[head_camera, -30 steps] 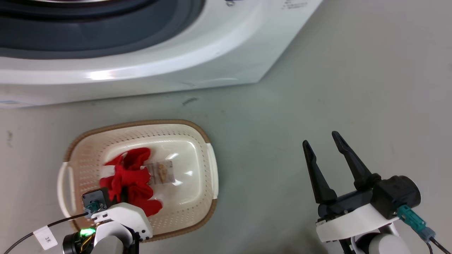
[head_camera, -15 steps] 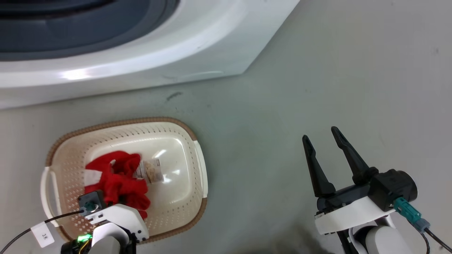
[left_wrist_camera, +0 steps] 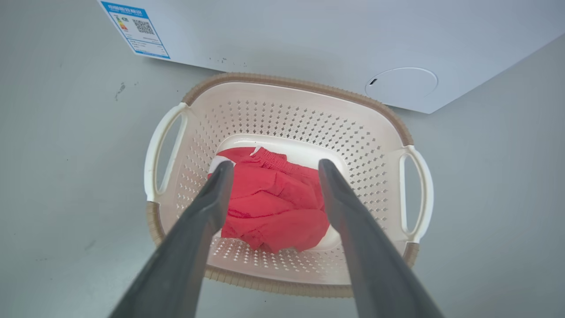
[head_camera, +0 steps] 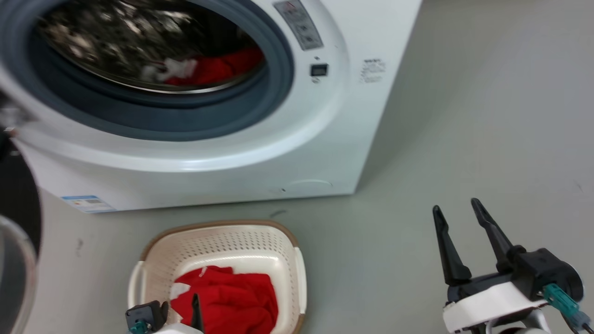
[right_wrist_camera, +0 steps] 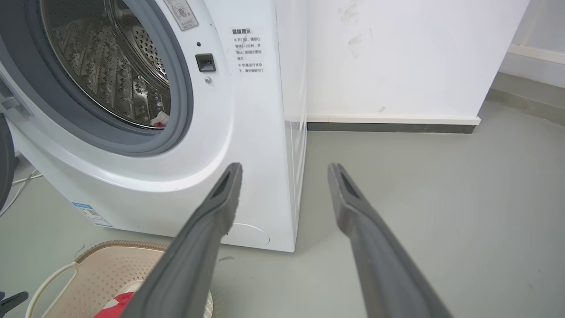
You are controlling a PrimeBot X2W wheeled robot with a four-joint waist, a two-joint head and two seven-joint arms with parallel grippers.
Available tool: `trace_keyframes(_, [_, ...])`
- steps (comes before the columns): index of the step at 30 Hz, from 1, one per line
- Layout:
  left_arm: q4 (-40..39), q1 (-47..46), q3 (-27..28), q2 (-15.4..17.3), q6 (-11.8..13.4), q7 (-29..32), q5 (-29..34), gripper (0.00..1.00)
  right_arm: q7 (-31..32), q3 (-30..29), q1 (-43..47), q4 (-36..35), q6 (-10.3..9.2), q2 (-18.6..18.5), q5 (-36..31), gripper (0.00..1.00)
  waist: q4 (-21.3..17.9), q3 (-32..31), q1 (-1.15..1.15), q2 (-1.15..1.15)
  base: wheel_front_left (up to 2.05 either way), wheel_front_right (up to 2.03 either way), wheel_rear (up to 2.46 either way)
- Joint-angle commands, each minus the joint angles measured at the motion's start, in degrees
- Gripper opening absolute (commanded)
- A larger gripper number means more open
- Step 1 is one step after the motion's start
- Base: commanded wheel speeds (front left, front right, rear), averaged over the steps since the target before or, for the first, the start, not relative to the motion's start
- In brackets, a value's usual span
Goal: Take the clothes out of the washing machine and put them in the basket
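Observation:
The washing machine point(head_camera: 320, 139) stands with its round opening uncovered. Inside the steel drum lie red clothes point(head_camera: 218, 68) with a small white part. The cream basket point(head_camera: 218, 232) sits on the floor just before the machine, holding more red clothes point(head_camera: 232, 301). My left gripper point(left_wrist_camera: 274, 164) hangs open above the basket point(left_wrist_camera: 291, 84), its fingers on either side of the red clothes point(left_wrist_camera: 273, 207) and clear of them. My right gripper point(head_camera: 455, 206) stands open and empty over bare floor, right of the basket. In the right wrist view the right gripper point(right_wrist_camera: 286, 165) points toward the machine's point(right_wrist_camera: 247, 132) right front corner.
The machine's black-rimmed glass door point(head_camera: 18, 232) hangs open at the far left. A white wall point(right_wrist_camera: 397, 57) with a dark skirting runs behind and to the right of the machine. Grey floor point(head_camera: 487, 116) stretches to the right.
The head camera has tilted up, so the drum and the clothes inside it now show, and the basket sits lower in the picture. The red clothes in the basket lie more spread out.

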Motion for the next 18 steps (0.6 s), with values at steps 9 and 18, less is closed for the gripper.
trace_keyframes(9, [-20.0,7.3,-7.3,-0.1,3.2,-0.1,-0.6,1.0,2.4,-1.6,3.5,-3.8,-0.03,0.0,-0.4,1.0,7.6,-6.2,0.01,0.0,0.0,0.0,0.0])
trace_keyframes(18, [-30.5,0.0,-8.8,-0.1,4.2,-0.1,1.9,1.0,3.5,-1.3,4.2,-6.5,-0.02,0.0,-0.5,1.0,9.2,-3.9,0.01,0.0,0.0,0.0,0.0])
